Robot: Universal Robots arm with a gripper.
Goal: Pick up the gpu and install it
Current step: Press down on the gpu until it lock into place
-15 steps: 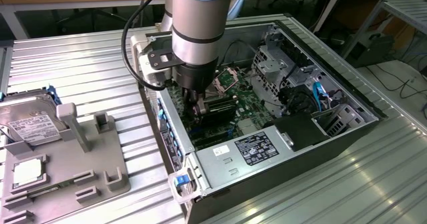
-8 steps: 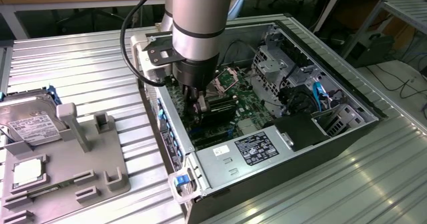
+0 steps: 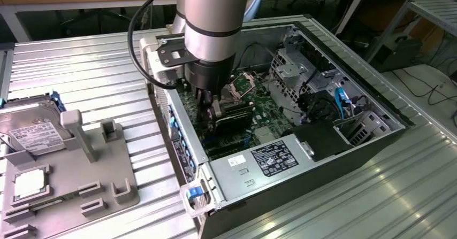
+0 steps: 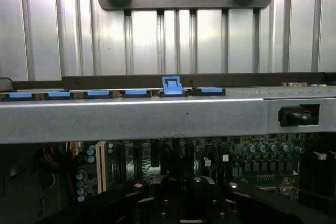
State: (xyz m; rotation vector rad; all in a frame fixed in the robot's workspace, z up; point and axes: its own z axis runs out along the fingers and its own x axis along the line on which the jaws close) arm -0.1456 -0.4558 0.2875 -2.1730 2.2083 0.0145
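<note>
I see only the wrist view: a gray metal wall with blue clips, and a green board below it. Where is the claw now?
Observer: The claw is down inside the open computer case, low over the motherboard.
Operator: And the gpu?
Observer: The gpu is right at the claw's tip, down by the board. I cannot tell whether it is gripped.
Operator: What lies on the gray holder outside?
Observer: A hard drive and a small square chip lie on the gray holder, at the exterior view's left.
</note>
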